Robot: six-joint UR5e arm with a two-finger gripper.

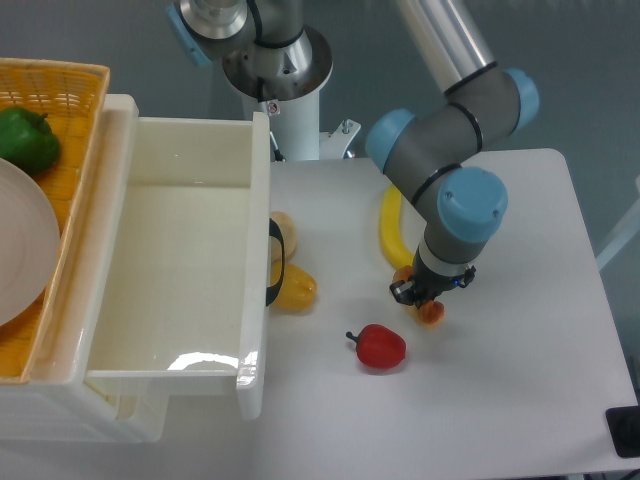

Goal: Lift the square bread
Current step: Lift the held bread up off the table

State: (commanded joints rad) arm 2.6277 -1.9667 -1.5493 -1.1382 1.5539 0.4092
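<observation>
1. Square bread (pixel 431 312): right of frame centre, mostly hidden under the arm's wrist, only orange-brown ends showing at the upper left and lower right of the hand; whether resting on the white surface (pixel 520 390) or raised off it, impossible to tell.
2. Hand (pixel 417 295): pointing down directly over the bread, dark fingers closed around it on either side.
3. Above the hand, a grey wrist with a pale blue cap, then a grey elbow with blue caps, then a silver tube running to the top edge of the frame.
4. Yellow banana (pixel 389 228): curved, lying just upper left of the hand, its lower end close to the bread, partly covered by the arm.
5. Red pepper (pixel 379 346): lower left of the bread, near it but apart, dark stem pointing left.
6. Two rounded yellow-orange pieces (pixel 292 288) left of centre, against the side of the white bin (pixel 259 330), one above the other.
7. White bin: large, filling the left-centre of the frame, a black handle on its right wall.
8. Woven yellow basket (pixel 70 90): upper left corner, holding a green pepper (pixel 27 138) and part of a white plate (pixel 22 240).
9. Arm base (pixel 275 55): top centre, grey with a blue cap, on a white post.
</observation>
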